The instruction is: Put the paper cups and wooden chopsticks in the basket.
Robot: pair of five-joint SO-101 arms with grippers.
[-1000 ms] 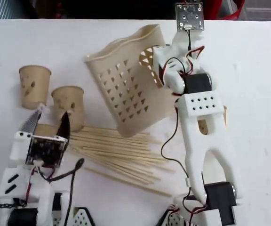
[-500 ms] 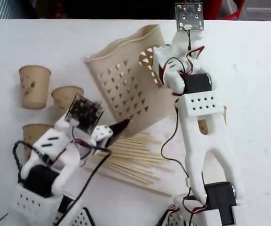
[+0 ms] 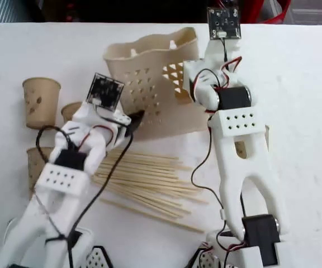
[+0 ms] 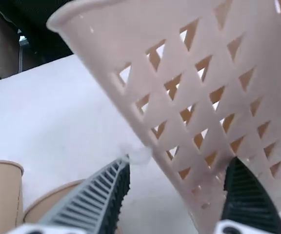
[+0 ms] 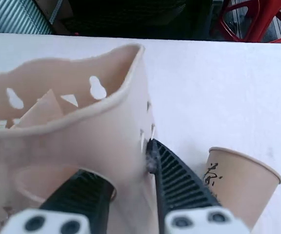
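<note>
Between jaws of R gripper (image 5: 122,163), basket (image 5: 67,122) wall.

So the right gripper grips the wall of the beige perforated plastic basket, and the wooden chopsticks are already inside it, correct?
No. The right gripper does grip the wall of the beige perforated plastic basket, but the high view shows the wooden chopsticks lying on the white table, outside it.

White table (image 3: 306,84), flat, level. Items on it:
- Beige perforated basket (image 3: 150,84): rear centre, upright.
- Wooden chopsticks (image 3: 150,184): loose fanned pile, just in front of basket.
- Paper cup 1 (image 3: 41,102): far left, on its side.
- Paper cup 2 (image 3: 70,109) and paper cup 3 (image 3: 35,162): left side, partly hidden.
- Paper cup 4 (image 3: 240,149): right of chopsticks, mostly hidden.
</note>
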